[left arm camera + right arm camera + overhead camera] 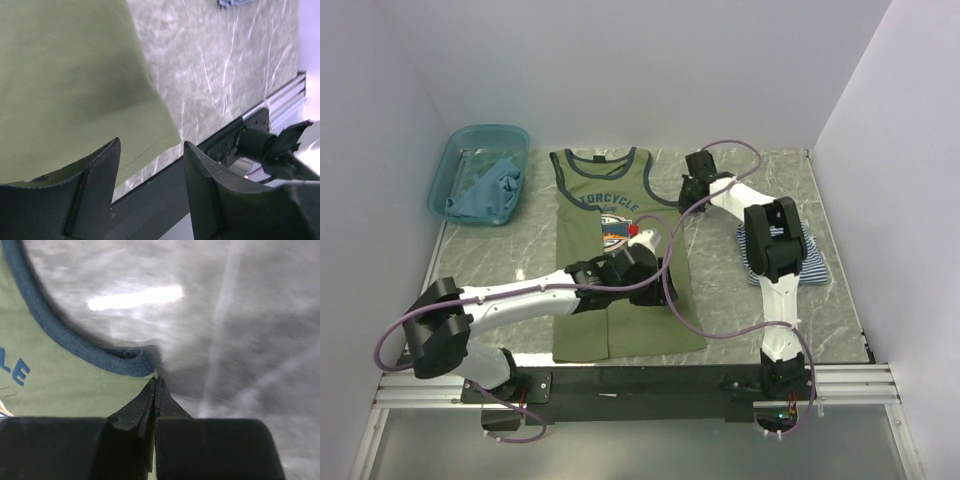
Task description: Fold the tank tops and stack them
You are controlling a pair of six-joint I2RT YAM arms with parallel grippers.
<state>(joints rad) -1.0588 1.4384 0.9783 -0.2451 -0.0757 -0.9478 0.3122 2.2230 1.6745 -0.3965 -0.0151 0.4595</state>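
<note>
Left gripper [151, 149]: part open over the near right corner of the shirt, nothing between its jaws; the hem corner lies just beyond its left finger.
Olive tank top [588, 325]: lying at the centre of the marble table [740, 305] with its left side folded inward, neck to the far side, hem near the front edge, chest lettering [608, 200] face up.
Left arm: reaches from the near left across the shirt's lower half.
Striped tank top [813, 263]: a folded navy-and-white bundle on the right, partly hidden under the right arm.
Right gripper [155, 386]: jaws pressed together, tips at the corner of the shirt's right armhole, touching the dark trim [75, 346]; whether any cloth is pinched cannot be told.
Teal basin [444, 182]: translucent plastic, at the far left corner, well apart from the olive shirt.
Teal-blue tank top [488, 190]: crumpled inside the basin.
</note>
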